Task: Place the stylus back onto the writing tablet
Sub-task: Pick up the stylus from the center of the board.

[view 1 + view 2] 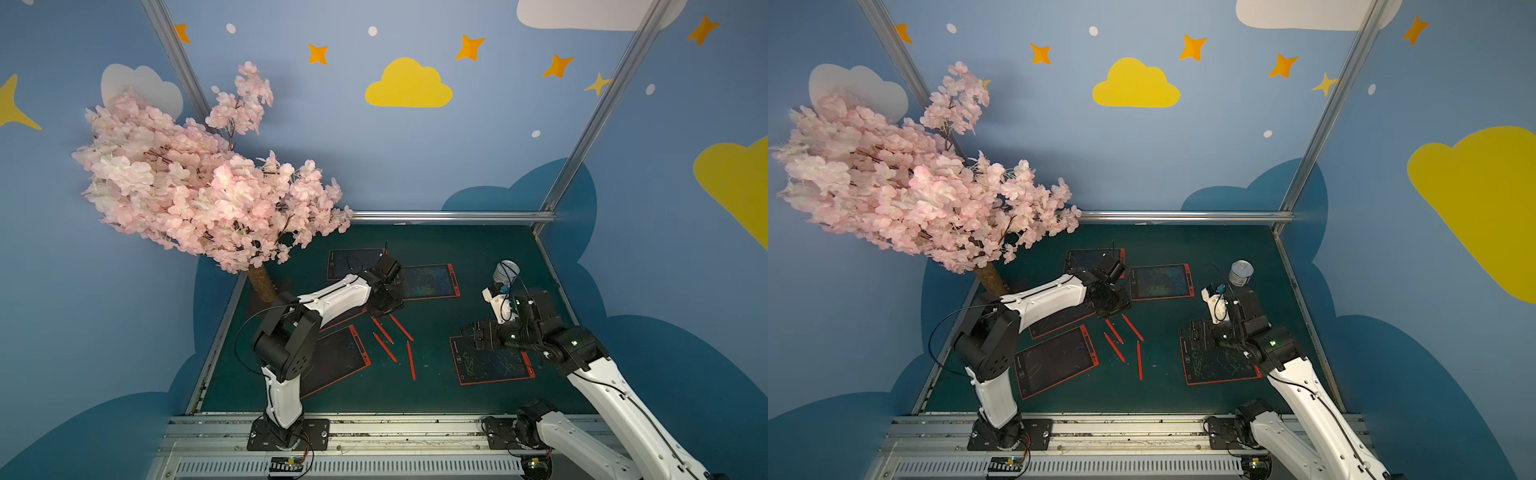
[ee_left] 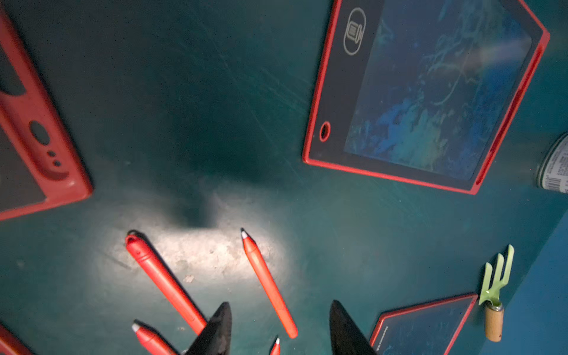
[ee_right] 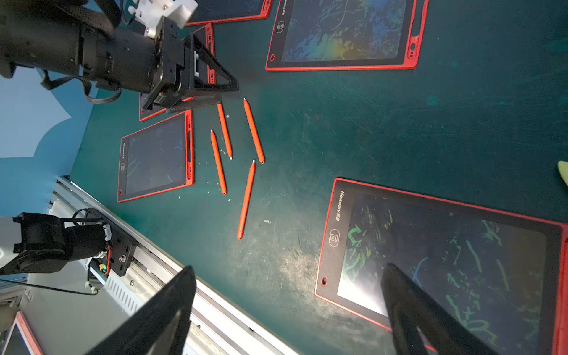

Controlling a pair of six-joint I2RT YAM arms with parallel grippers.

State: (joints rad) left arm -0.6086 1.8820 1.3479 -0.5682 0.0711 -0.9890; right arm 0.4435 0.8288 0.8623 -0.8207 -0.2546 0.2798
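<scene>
Stylus [image 2: 269,282] is lying at the middle of the table [image 1: 457,257] among three others, its end between the parted, empty jaws of the left gripper [image 2: 280,304], so the pick-up is seemingly only beginning, calling next for a square pinch, then the tablet [image 2: 430,92].

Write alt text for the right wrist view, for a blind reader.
Four red styluses lie loose on a dark green table between red-framed writing tablets. The left tool hangs over one stylus's end with jaws apart; the right tool, open, frames the foreground above a tablet with green scribbles.
</scene>
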